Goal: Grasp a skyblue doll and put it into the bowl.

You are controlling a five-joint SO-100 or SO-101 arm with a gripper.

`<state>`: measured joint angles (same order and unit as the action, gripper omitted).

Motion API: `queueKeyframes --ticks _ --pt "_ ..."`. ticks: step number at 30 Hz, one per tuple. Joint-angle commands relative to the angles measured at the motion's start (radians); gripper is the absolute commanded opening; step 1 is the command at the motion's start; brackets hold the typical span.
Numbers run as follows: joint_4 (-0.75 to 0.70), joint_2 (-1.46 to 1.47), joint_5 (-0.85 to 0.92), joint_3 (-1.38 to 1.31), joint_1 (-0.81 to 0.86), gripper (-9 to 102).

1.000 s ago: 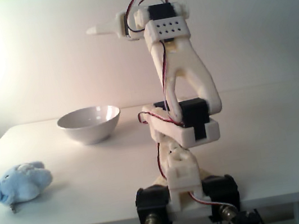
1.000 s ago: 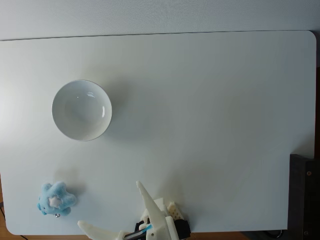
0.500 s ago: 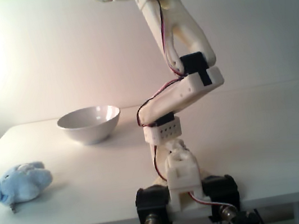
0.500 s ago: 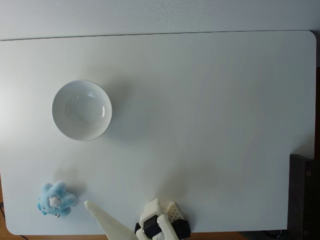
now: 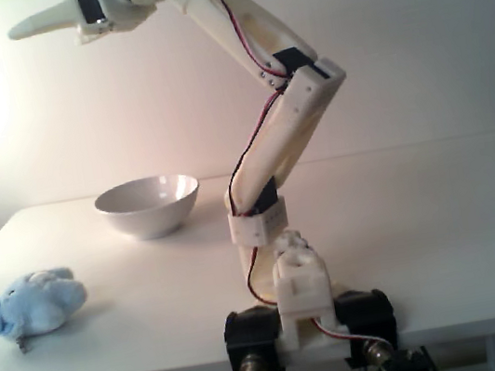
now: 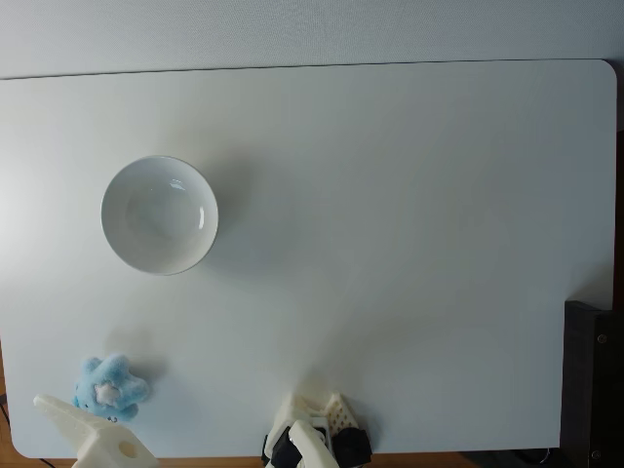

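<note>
One tool (image 5: 25,30), fully open, raised above doll (image 5: 35,304)

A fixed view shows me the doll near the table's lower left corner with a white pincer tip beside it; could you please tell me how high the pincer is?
Observer: In a fixed view the pincer hangs far above the table, well higher than the skyblue doll, touching nothing.
Operator: Thank you; which way does it point?
Observer: Roughly level, toward that view's left.
Operator: And how does the bowl stand?
Observer: The bowl stands upright on a narrow base, apart from the doll.
</note>
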<state>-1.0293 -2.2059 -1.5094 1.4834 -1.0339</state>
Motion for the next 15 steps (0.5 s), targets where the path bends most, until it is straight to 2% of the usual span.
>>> queueKeyframes --ticks 1,7,15 --pt "0.005 0.048 0.009 -0.035 -0.048 66" --pt "0.005 0.193 0.009 -0.074 -0.112 66" --pt "0.003 0.440 0.015 -0.183 -0.117 66"
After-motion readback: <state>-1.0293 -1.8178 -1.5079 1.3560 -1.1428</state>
